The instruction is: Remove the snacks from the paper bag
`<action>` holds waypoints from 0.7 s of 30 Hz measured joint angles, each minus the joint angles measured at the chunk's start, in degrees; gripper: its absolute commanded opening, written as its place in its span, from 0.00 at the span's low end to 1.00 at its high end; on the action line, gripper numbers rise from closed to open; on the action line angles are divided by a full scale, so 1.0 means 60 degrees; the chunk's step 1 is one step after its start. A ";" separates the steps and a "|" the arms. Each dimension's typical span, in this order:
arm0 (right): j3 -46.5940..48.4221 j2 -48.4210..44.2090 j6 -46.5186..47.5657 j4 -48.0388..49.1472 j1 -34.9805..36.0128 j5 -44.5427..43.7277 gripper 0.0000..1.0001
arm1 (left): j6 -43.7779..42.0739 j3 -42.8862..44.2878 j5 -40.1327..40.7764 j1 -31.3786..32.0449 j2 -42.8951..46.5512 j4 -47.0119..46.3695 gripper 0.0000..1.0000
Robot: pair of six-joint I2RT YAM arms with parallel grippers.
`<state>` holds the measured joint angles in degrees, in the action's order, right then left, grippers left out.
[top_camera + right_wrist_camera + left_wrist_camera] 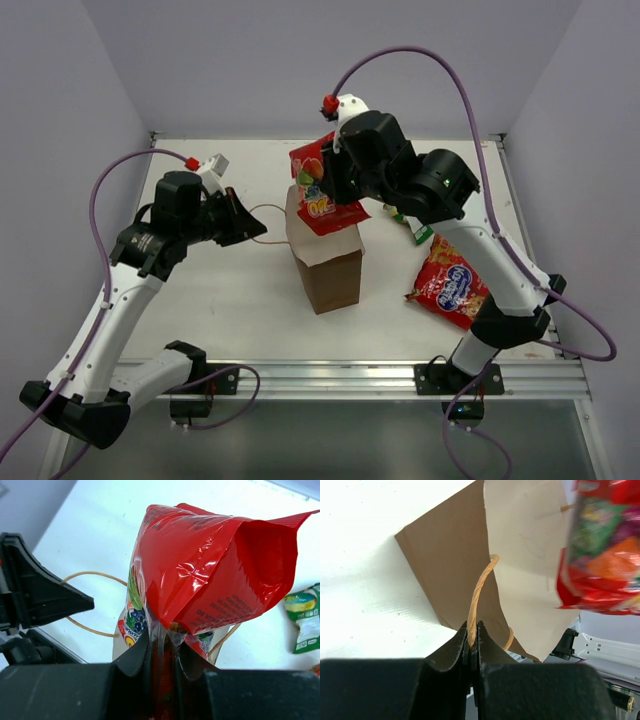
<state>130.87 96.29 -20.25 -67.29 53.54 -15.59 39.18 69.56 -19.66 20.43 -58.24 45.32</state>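
The brown paper bag [333,272] stands upright mid-table, its pale inside showing in the left wrist view [530,555]. My left gripper [248,222] is shut on the bag's thin loop handle [479,592], to the bag's left. My right gripper [335,178] is shut on a red crinkly snack bag [320,190] and holds it above the bag's open mouth. The same red bag fills the right wrist view [210,575] and shows blurred in the left wrist view [605,545]. Another red snack bag [452,282] and a green-yellow packet [420,232] lie on the table to the right.
The white table [210,300] has a metal rail along its front edge [400,375]. Purple cables arch over both arms. Walls close in the back and sides. The green-yellow packet also shows in the right wrist view [304,620].
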 measured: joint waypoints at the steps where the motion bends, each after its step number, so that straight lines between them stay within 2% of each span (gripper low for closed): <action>1: 0.0138 0.0000 0.0069 0.0000 -0.0015 -0.0004 0.00 | -0.0015 0.0007 0.0055 0.0000 -0.0011 0.0044 0.01; 9: 0.0357 -0.0430 0.0933 0.0481 -0.0306 -0.0794 0.00 | -0.0175 0.0018 0.0240 -0.0007 -0.0087 0.0127 0.02; 14: 0.0357 -0.1093 0.1351 0.0867 -0.1330 -0.1344 0.00 | -0.0226 0.0058 0.0284 -0.0011 -0.0168 0.0189 0.02; 21: -0.1188 -0.3100 0.1723 0.1734 -0.2506 -0.2499 0.00 | -0.0229 0.0084 0.0317 -0.0011 -0.0168 0.0208 0.02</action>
<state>123.74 77.69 -9.91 -56.88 38.50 -30.59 37.80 70.06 -17.76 20.36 -59.24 46.57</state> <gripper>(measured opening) 0.151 0.061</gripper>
